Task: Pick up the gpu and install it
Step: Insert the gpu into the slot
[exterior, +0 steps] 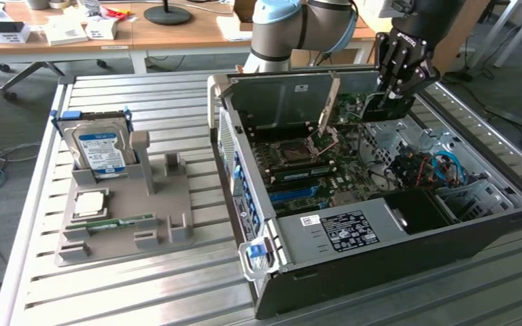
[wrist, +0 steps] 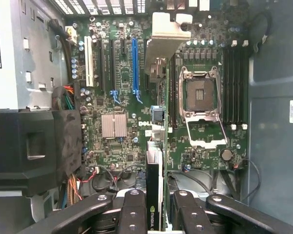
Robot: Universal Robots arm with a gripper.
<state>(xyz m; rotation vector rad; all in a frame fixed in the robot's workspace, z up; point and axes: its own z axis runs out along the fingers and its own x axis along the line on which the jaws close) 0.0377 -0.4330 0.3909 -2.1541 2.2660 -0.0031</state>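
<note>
Here, gripper (exterior: 394, 94) clamped on gpu (wrist: 155, 180), over open computer case (exterior: 379, 252), motherboard (wrist: 122, 97) inside

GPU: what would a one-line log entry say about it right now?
gripper: shut on gpu | gpu: held edge-on over motherboard, not yet seated | computer case: open, lying on its side

Slatted metal table (exterior: 152, 292), silver, grooves running across the exterior view. Two items sit directly on it: a grey plastic parts holder (exterior: 125, 252) on the exterior view's left, and a black computer case (exterior: 379, 265) on the right, on its side, open face up. Close together, not touching.
</note>
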